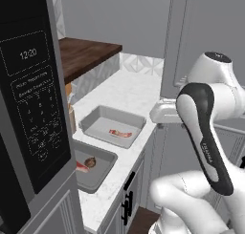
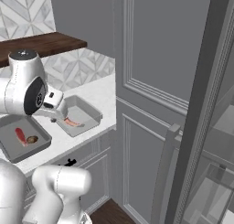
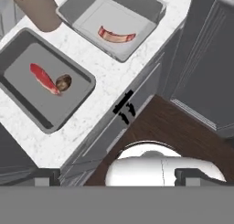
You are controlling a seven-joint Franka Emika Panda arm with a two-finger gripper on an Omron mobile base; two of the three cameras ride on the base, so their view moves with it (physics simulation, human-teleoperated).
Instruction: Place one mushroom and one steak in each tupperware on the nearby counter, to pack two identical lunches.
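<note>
Two grey tupperware trays sit on the white counter [image 1: 125, 90]. The nearer tupperware [image 3: 23, 93] holds a red steak [image 3: 41, 77] with a brown mushroom [image 3: 63, 82] touching its end. A single curved steak [image 3: 116, 35] lies in the farther tupperware [image 3: 91, 15]. From the right base view, the filled tray [image 2: 10, 143] is left of the other tray [image 2: 86, 109]. My gripper [image 3: 117, 176] is open and holds nothing. It hangs above the counter's front edge [image 2: 55, 116], off to the side of both trays, over the wooden floor.
A microwave [image 1: 28, 94] stands close at the left, with a brown cup [image 3: 35, 7] behind the trays. A dark wooden top [image 1: 86, 54] lies beyond the counter. Tall grey cabinet panels [image 2: 155, 81] rise at the right. Black handles [image 3: 125, 106] stick out below the counter edge.
</note>
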